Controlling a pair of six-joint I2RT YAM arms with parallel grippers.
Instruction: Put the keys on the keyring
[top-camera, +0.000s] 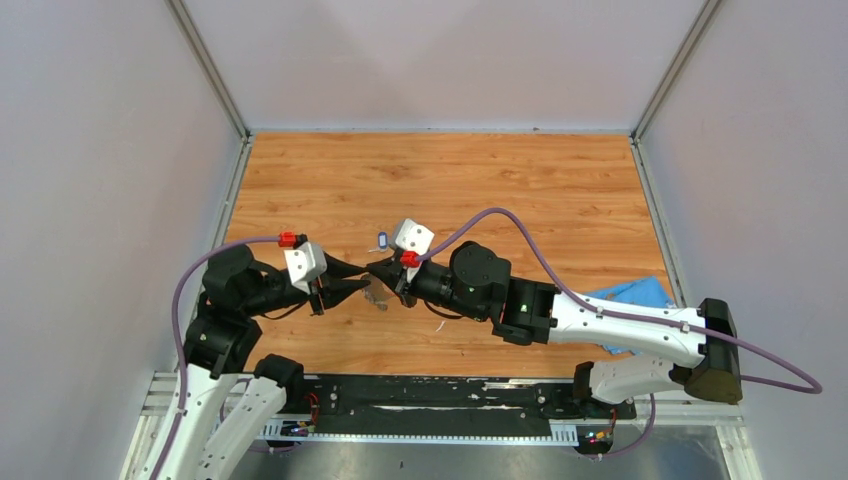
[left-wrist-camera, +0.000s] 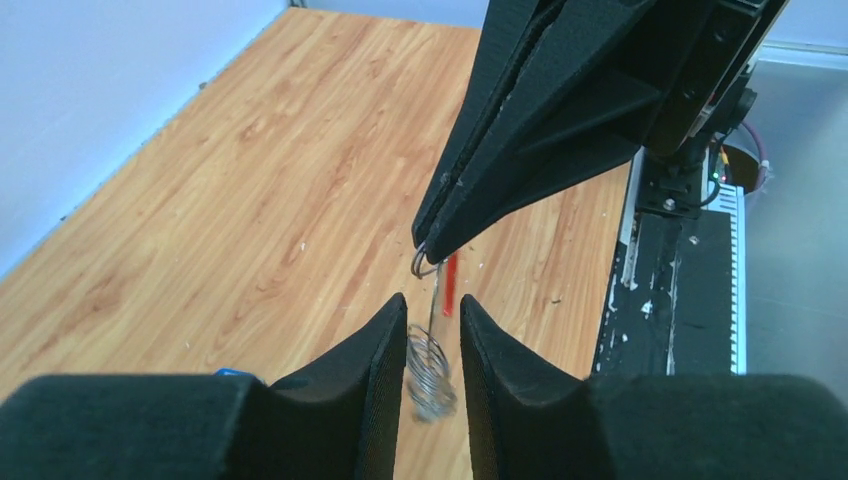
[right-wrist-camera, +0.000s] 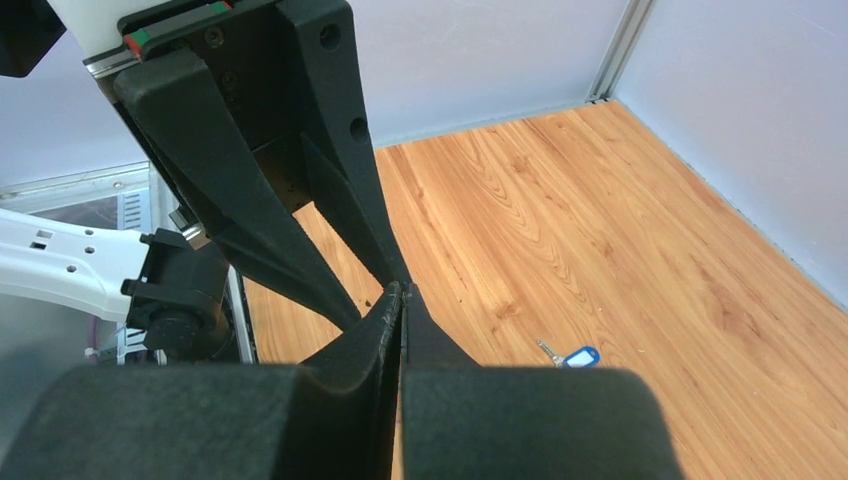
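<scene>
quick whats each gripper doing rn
left gripper: fingers either side of the grey coil of the keyring, grip cannot be told
right gripper: shut on the keyring, pinching its wire loop

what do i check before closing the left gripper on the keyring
1. Right gripper shut on the keyring: ok.
2. Keyring hanging between the left gripper fingers: ok.
3. Left jaws apart, ready to close: ok.
4. Blue-headed key lying free on the table: ok.
5. Black-headed key located: cannot tell, not seen in any view.
6. A key already on the ring: cannot tell.
</scene>
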